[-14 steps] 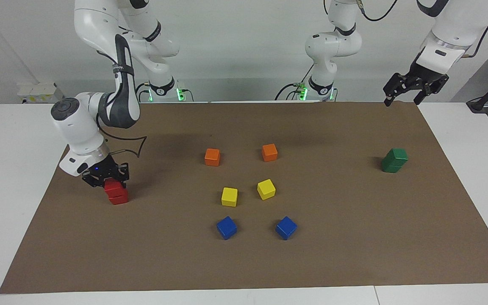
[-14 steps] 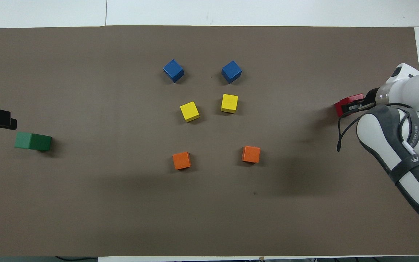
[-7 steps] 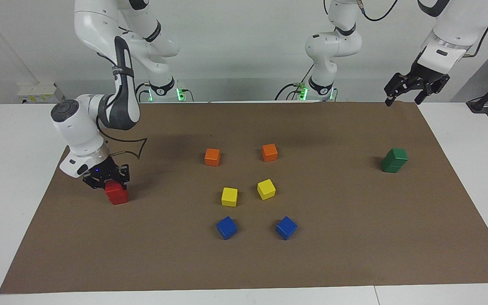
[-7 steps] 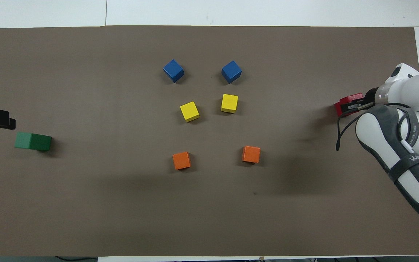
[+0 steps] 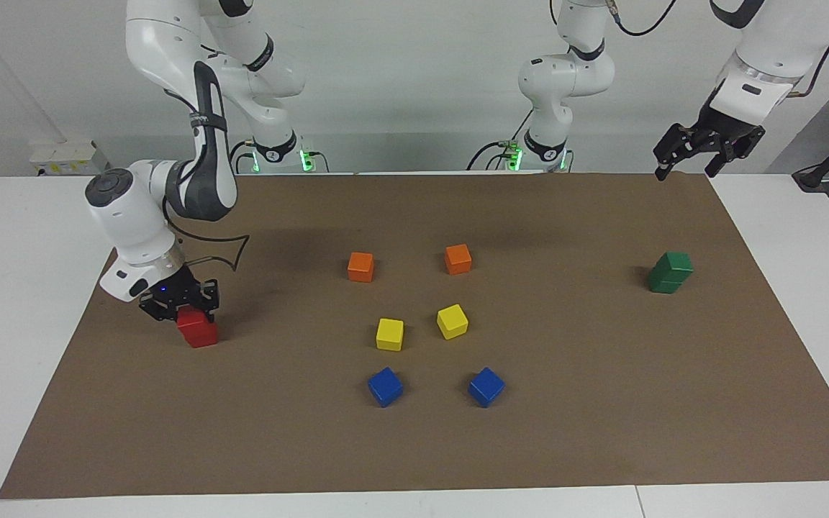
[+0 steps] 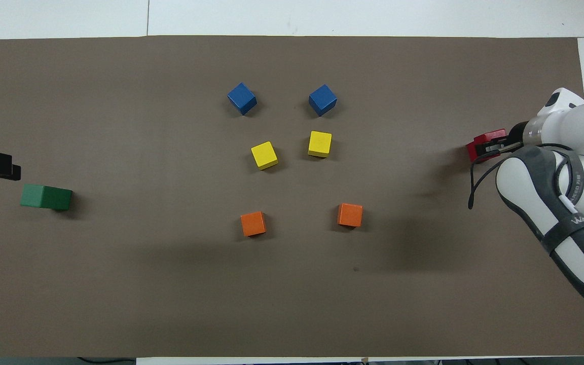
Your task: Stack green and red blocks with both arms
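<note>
Over the red stack point(image 5: 197, 329): right tool point(image 5: 178, 308), clamped on the top red block; release only once seated square. Left tool point(image 5: 699, 147) waits above the green stack point(image 5: 670, 272), fingers apart.

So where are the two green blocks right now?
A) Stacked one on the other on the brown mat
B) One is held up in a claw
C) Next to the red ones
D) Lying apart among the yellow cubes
A: the green blocks sit one on top of the other on the brown mat, toward the left arm's end, with the open left gripper raised clear of them.
</note>
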You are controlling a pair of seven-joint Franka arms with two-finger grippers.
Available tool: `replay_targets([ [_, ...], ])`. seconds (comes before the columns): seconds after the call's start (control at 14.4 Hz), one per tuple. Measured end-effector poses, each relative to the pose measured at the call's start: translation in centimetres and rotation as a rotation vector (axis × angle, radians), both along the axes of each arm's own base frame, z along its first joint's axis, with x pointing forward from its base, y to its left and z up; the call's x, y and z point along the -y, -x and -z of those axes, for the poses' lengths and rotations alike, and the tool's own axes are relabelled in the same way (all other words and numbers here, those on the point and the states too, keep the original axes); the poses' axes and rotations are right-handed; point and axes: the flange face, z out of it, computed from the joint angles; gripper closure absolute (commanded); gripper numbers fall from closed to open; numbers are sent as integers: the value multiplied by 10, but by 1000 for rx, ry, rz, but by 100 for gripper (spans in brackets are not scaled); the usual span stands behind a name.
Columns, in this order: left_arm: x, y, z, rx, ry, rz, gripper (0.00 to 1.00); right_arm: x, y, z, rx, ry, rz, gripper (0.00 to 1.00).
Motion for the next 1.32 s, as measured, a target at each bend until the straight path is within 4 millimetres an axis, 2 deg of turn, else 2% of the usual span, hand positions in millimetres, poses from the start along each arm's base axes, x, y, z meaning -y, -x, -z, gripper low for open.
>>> replay_targets([
  [1.32, 1, -1, -3, 18, -7, 3, 0, 8, 1, 4, -7, 0, 16, 100],
])
